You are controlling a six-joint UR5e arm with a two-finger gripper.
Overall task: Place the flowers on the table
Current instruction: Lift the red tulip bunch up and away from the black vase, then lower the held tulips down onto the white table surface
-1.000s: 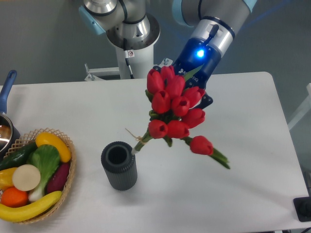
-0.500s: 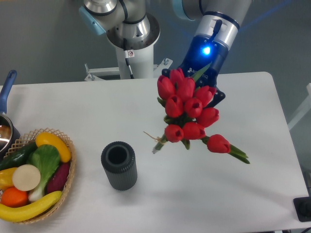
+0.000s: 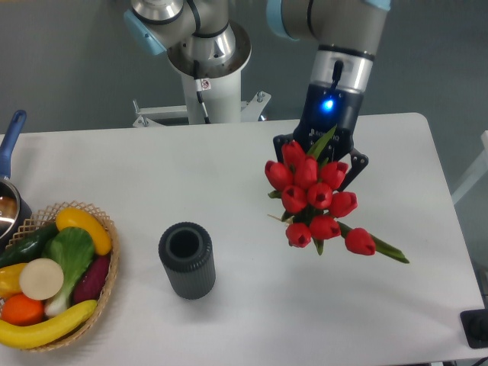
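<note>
The flowers [image 3: 314,197], a bunch of red tulips with green stems and leaves, hang in the air over the right half of the white table [image 3: 252,305]. One tulip on a long stem sticks out to the lower right. My gripper [image 3: 321,156] is shut on the flowers from above; its fingers are mostly hidden behind the blooms. The blue light on the wrist is lit. The stems' lower ends and the twine are barely visible to the left of the bunch.
A dark grey ribbed cylinder vase [image 3: 187,260] stands upright left of centre. A wicker basket [image 3: 107,284] of fruit and vegetables sits at the left front edge. A pot with a blue handle [image 3: 11,137] is at the far left.
My gripper has carried the flowers to the right and away from the vase, and the bunch has turned more upright under the wrist.
</note>
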